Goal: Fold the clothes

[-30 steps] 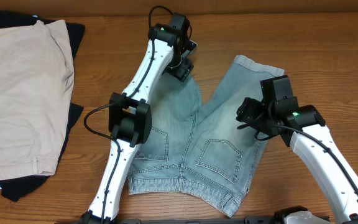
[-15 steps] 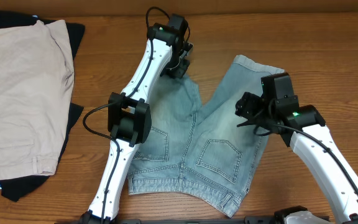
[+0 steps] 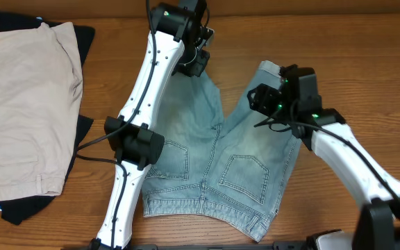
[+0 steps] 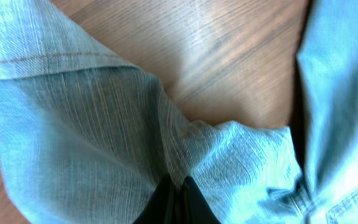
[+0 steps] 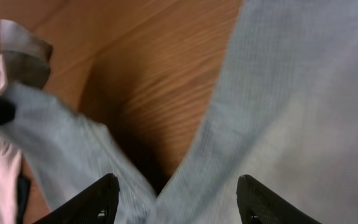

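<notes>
We are just starting to fold the shorts (image 3: 221, 167).
Our left gripper (image 4: 174, 198) pinches the far leg; our right gripper (image 5: 176, 190) hangs spread. No fold is made yet.

two arms with white link shells and black joint housings. left arm (image 3: 141, 90): black cable looping from its elbow joint and another above the wrist. right arm (image 3: 339, 149): black wrist block with green indicator lights. both pincers have black fingers (image 5: 98, 200).
</notes>
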Robot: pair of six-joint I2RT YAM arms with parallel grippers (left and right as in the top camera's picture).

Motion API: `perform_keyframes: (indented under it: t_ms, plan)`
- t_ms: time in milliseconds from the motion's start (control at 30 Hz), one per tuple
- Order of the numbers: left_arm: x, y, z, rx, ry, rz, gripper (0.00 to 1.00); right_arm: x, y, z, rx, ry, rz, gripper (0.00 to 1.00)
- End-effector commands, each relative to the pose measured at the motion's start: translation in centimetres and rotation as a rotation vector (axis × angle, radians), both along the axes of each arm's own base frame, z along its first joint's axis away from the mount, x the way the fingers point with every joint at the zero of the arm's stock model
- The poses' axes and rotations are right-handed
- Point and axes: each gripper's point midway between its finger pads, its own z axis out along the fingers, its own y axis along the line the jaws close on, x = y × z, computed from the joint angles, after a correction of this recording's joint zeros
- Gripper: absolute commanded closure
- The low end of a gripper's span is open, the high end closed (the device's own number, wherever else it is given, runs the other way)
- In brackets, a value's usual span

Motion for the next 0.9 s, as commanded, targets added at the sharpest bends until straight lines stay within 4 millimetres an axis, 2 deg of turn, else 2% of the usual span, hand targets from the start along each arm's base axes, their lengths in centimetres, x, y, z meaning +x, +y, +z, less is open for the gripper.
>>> perform_keyframes:
  t_ms: [0, 167, 333, 567, 733, 867]
  plan:
    - [-1.0, 0.1, 1.0, -0.012, 0.024, 0.031, 0.96, 1.6, 2.9, -0.5, 0.112, -0.033, 0.113, 0.35]
    - [-1.4, -0.5, 1.0, -0.052, 0.046, 0.038, 0.96, 3.8, 5.5, -1.2, 0.259, -0.089, 0.181, 0.36]
    - [-1.4, -0.6, 1.0, -0.057, 0.049, 0.043, 0.96, 4.9, 7.2, -1.7, 0.341, -0.129, 0.224, 0.35]
    - [-1.5, -0.9, 1.0, -0.073, 0.056, 0.039, 0.96, 5.1, 10.5, -1.2, 0.432, -0.189, 0.297, 0.35]
    - [-1.5, -0.9, 1.1, -0.074, 0.055, 0.04, 0.96, 4.4, 13.2, -1.5, 0.486, -0.182, 0.33, 0.35]
    - [-1.5, -0.9, 1.1, -0.074, 0.055, 0.04, 0.96, 4.1, 14.1, -1.7, 0.504, -0.175, 0.338, 0.35]
